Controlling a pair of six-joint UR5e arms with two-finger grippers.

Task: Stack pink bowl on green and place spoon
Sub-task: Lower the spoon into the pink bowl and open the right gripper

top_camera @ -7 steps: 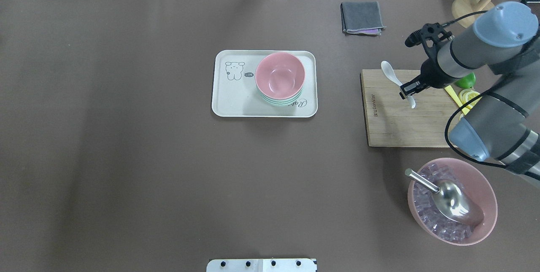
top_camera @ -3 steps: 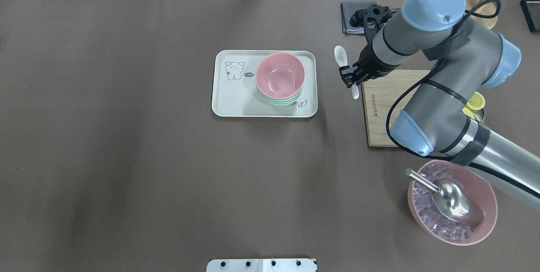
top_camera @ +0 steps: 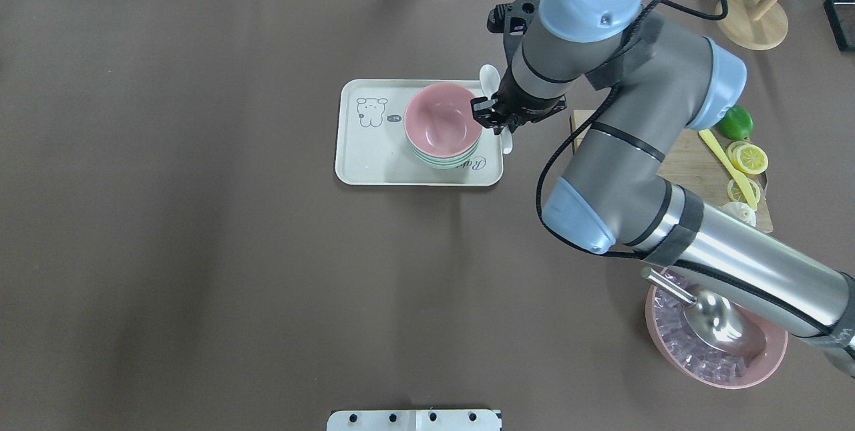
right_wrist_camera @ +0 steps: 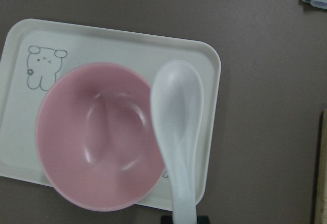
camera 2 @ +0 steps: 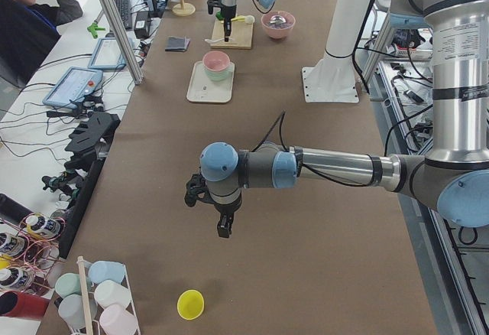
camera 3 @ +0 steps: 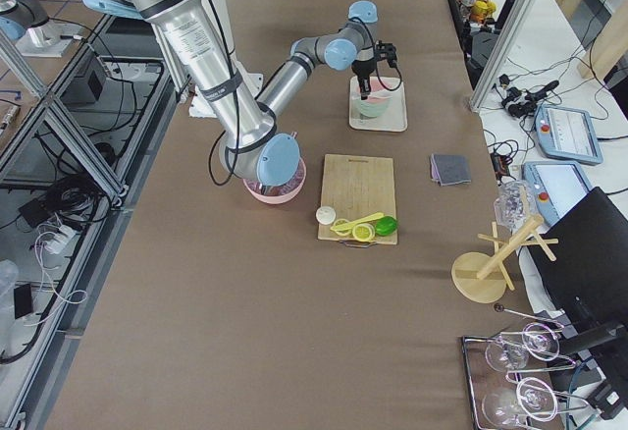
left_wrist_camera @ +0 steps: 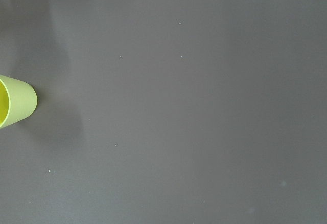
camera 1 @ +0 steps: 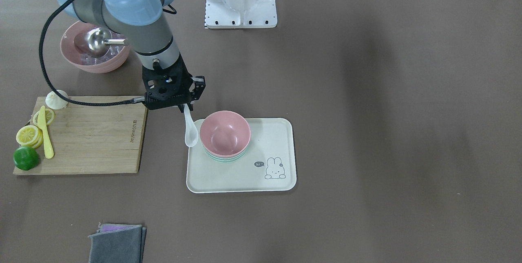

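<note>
- Left gripper [camera 2: 222, 232]: hangs over bare table at the far left end, near a yellow cup [camera 2: 190, 304]. Seen only from the side, so I cannot tell whether its jaws are open or closed. No visible part in the job.
- Tray [top_camera: 374, 167]: carries the stack. The pink bowl [top_camera: 442, 117] sits nested in the green bowl [top_camera: 446, 162], with only the green rim showing beneath it. Stacking step looks done.
- Spoon [top_camera: 489, 78]: white, clear of the table. The right gripper [top_camera: 497, 125] has its jaws closed on the handle. The spoon hangs at the tray's right edge, just beside the pink bowl. In the wrist view its scoop partly overlaps that bowl's rim.
- Left to do, by my reading: bring the spoon over the pink bowl, lower it, let go. Only the placing step remains.
</note>
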